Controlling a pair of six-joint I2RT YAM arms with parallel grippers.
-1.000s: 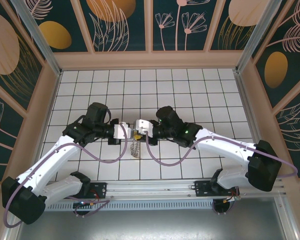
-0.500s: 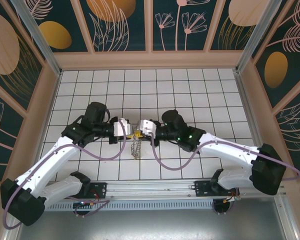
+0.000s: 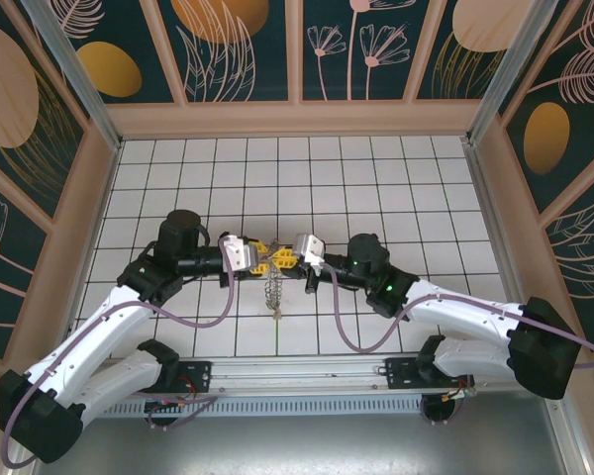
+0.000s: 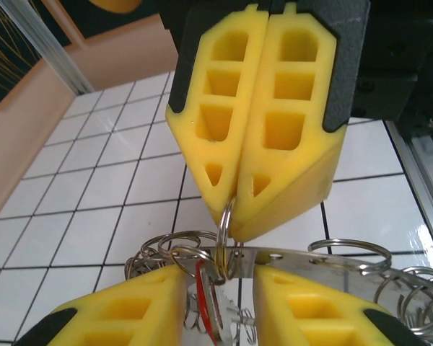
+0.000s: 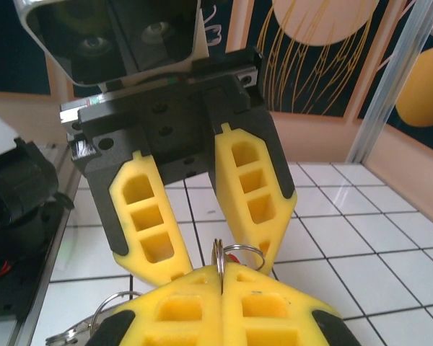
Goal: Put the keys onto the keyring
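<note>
we judge the job to be in mid-threading, not finished. over the middle of the table (image 3: pixel 376 178) the two arms meet tip to tip, and the keyring (image 3: pixel 270 290) hangs just below them, clear of the tiles.

the right gripper (image 3: pixel 287 259) is closed: its fingers (image 5: pixel 180 310) press together on a small wire ring (image 4: pixel 226 220), which stands upright out of the seam. the left gripper (image 3: pixel 265 261) faces it with its fingers (image 4: pixel 123 317) apart, and we see nothing clamped between them. in the gap lies the key (image 4: pixel 204 299) with its red tag, tangled among several loose wire loops and just beside the flat grey band of the keyring, which runs off to the right.

what looks done: key and keyring are brought together and lifted, and one loop is pinned steady. what is left, as we read it: working the key along that pinched loop until it hangs on it. whether the key already sits on a loop we cannot tell; the rings overlap too closely there.
</note>
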